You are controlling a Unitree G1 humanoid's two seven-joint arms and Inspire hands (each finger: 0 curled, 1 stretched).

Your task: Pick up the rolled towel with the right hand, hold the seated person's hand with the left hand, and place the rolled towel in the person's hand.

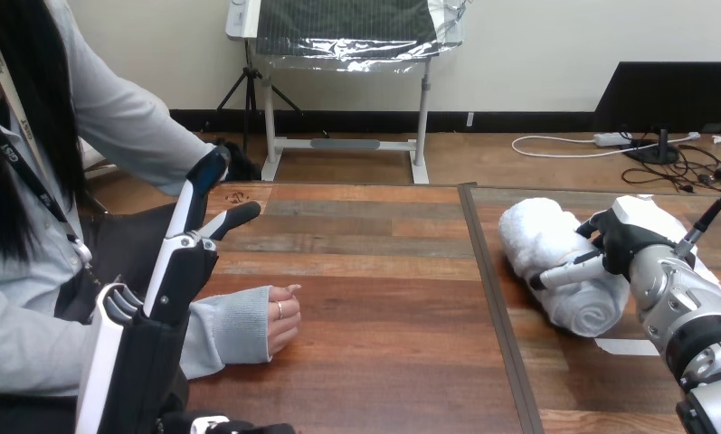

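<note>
The rolled white towel [555,262] lies on the wooden table [384,298] at the right. My right hand [623,242] is on its right side, the thumb laid across the roll's front and the fingers curled over its top. The person's hand [282,321], with a grey sleeve, rests loosely curled on the table at the left. My left hand [183,271] is raised just left of it with straight fingers pointing up and the thumb out to the right. It is apart from the person's hand and holds nothing.
A dark seam [494,298] runs front to back across the table, left of the towel. A strip of white tape [623,346] lies on the table by the towel's near end. The person sits close at the left edge.
</note>
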